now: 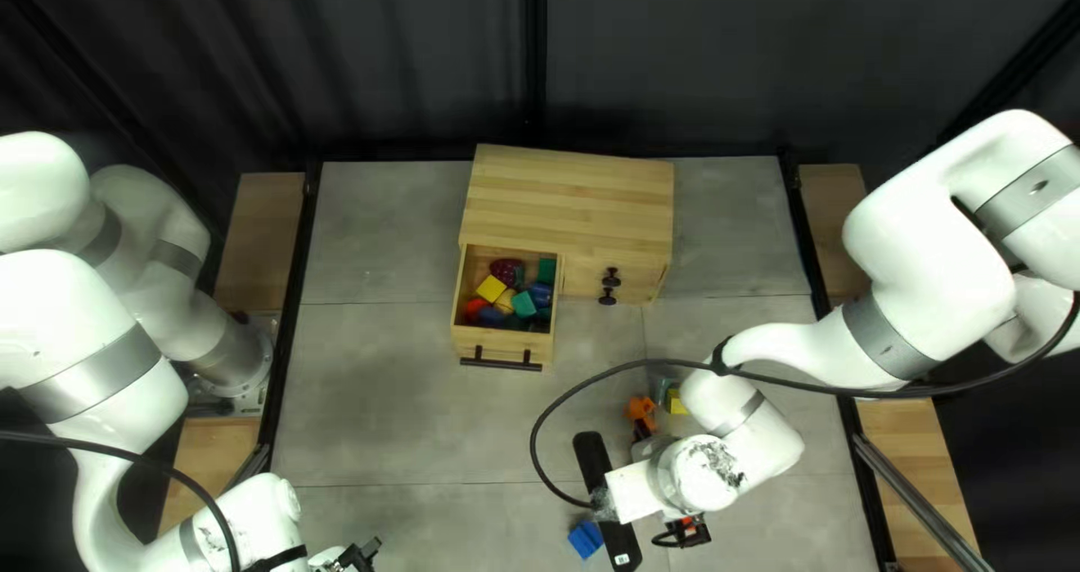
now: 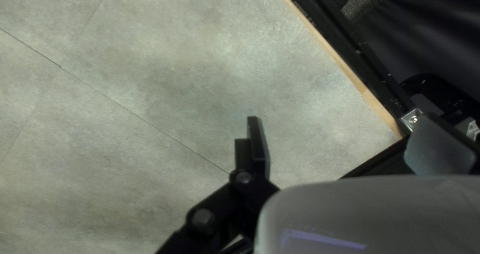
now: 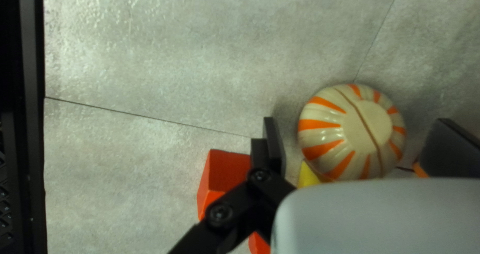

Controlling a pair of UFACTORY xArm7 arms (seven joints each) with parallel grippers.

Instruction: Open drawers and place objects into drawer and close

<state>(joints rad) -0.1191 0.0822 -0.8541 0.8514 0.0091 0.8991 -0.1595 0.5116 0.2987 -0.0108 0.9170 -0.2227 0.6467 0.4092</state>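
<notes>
Inside the pale wooden drawer with a black bar handle point(image 1: 501, 350): a heap of small coloured pieces point(image 1: 523, 299), red, yellow, green and blue.
Pale wooden cabinet point(image 1: 574, 195): drawer pulled out; opening and part of the loading look done, closing is left.
Round black knobs point(image 1: 610, 284): their front looks shut; whether it needs opening, I cannot judge.
Orange-striped cream ball point(image 3: 352, 131): on the grey table point(image 1: 394, 392), between the fingers of the right hand point(image 3: 357, 126), probably next to store.
Right hand: spread, with a gap showing on each side of the ball.
Left hand point(image 2: 344, 126): spread, gripping nothing.
Loose pieces: red faceted block point(image 3: 225, 169), blue block point(image 1: 585, 539), yellow block point(image 1: 676, 401) and orange piece point(image 1: 640, 410) seem left to put away.
Hidden: the white right arm point(image 1: 771, 426) covers some table; the ball cannot be made out from above; the red block is partly behind a finger; the heap conceals the drawer's floor.
</notes>
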